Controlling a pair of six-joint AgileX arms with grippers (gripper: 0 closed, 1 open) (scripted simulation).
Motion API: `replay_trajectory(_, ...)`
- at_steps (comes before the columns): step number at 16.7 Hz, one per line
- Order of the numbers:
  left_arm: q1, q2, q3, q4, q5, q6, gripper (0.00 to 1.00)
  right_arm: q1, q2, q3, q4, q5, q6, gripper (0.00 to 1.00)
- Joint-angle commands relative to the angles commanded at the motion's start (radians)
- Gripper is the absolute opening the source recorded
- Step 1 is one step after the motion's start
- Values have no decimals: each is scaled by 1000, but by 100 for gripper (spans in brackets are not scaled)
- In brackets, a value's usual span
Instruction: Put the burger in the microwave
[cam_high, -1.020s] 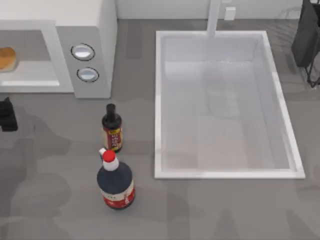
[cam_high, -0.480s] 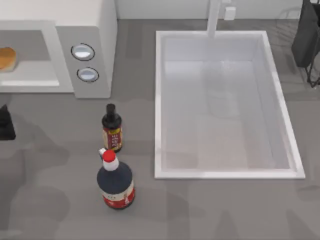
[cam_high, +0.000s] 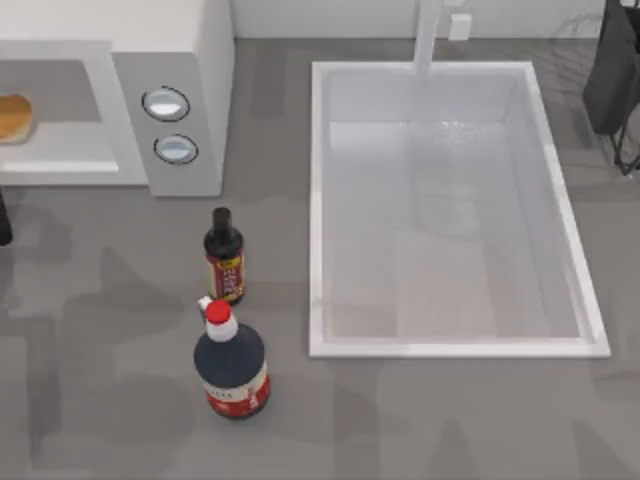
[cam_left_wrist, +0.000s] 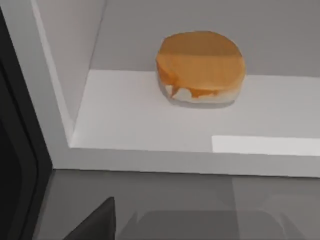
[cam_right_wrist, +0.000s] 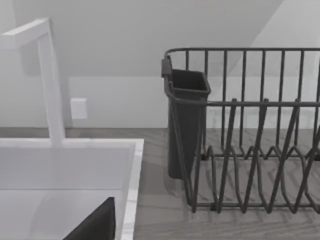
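Note:
The burger lies by itself on the white floor of the microwave, at the table's back left. In the left wrist view the burger rests deep inside the cavity, free of any grip, with the microwave's sill in front of it. My left gripper is a dark sliver at the table's left edge, in front of the microwave opening and apart from the burger. A dark part of my right gripper shows at the right wrist view's rim, near the sink's back right corner.
The microwave's dark door stands open beside the cavity. Two dark bottles stand in front of the dials. A white sink with a faucet takes the middle; a wire dish rack stands at the back right.
My left gripper has drawn back to the left, almost out of the top view. The burger stays where it lies in the microwave. Bottles unmoved.

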Motion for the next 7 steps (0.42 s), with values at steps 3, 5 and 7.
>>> replay_trajectory(3,0,-122,40,-159,-2,-1,100,0,0,0,0,0,0,100)
replay_trajectory(5,1,-173,61,-212,-2,-1,100,0,0,0,0,0,0,100)
replay_trajectory(7,1,-185,66,-225,-2,-1,100,0,0,0,0,0,0,100)
